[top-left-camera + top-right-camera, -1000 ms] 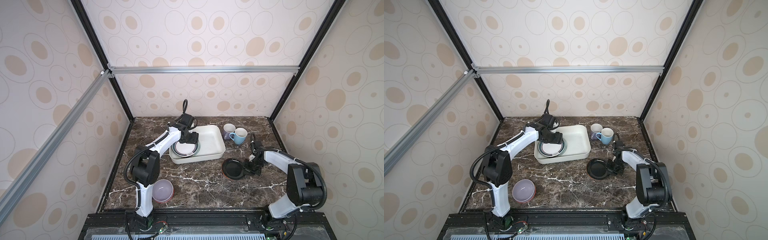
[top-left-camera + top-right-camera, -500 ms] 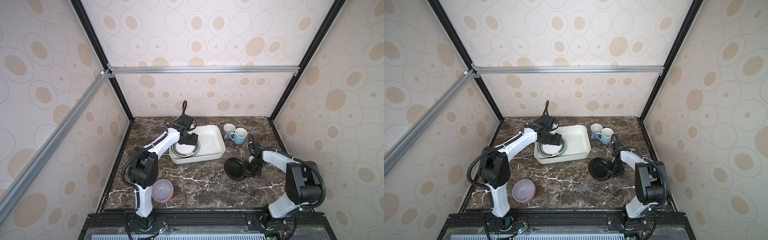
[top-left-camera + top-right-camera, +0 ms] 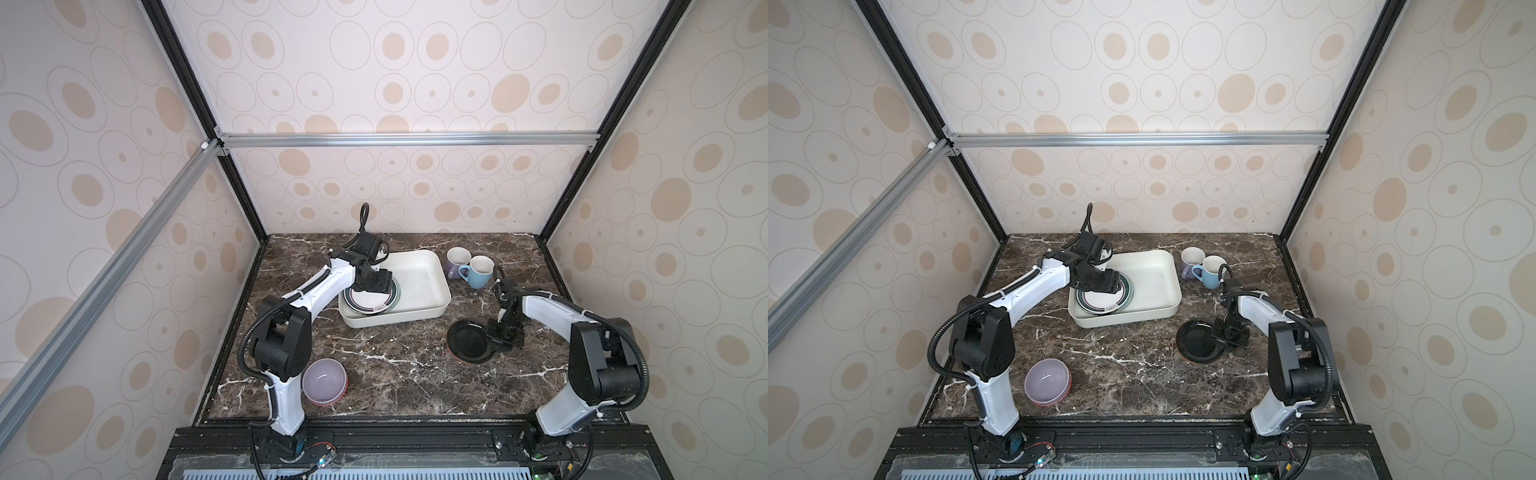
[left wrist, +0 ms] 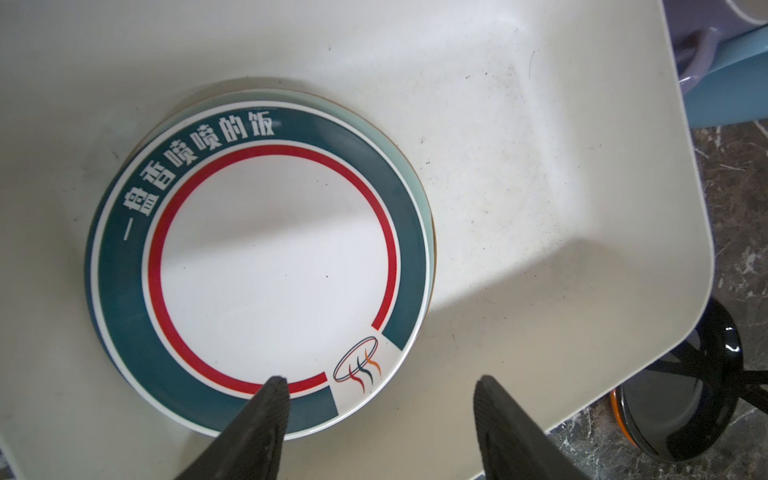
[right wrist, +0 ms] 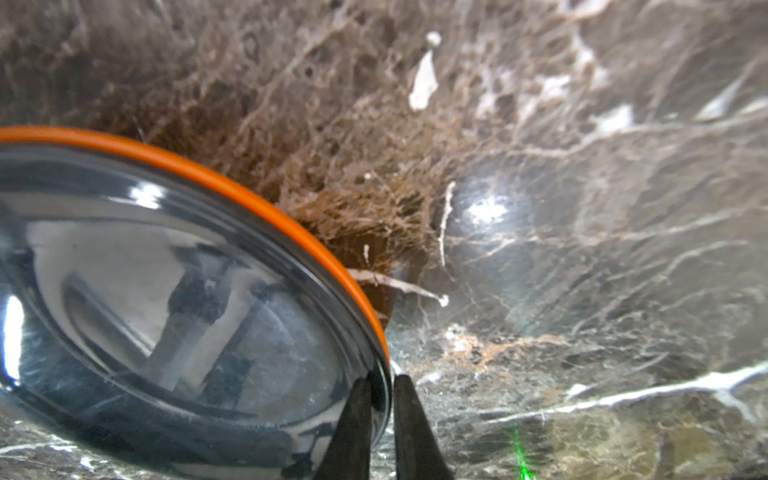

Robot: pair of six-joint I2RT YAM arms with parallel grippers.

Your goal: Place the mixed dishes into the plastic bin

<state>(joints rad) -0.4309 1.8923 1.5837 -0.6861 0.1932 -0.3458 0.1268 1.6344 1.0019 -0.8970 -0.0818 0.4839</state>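
Nearest, lavender bowl [image 3: 324, 381] waits on the marble top [image 3: 395, 374]. Right gripper [image 5: 382, 380] pinches black plate [image 5: 166, 291] by its rim; carry it level and clear the plastic bin [image 3: 419, 282] wall. Left gripper [image 4: 380, 382] hangs open over the dark-rimmed plate [image 4: 266, 266] inside. Blue mug [image 3: 478, 272] and lavender mug [image 3: 456, 262] stand farthest.

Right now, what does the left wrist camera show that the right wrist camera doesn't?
Left wrist only: the open left claw over the dark-rimmed plate, stacked on a mint-green plate in the plastic bin, plus parts of the lavender mug and blue mug. Both: the right claw shut on the rim of that orange-edged black plate, and the marble table.
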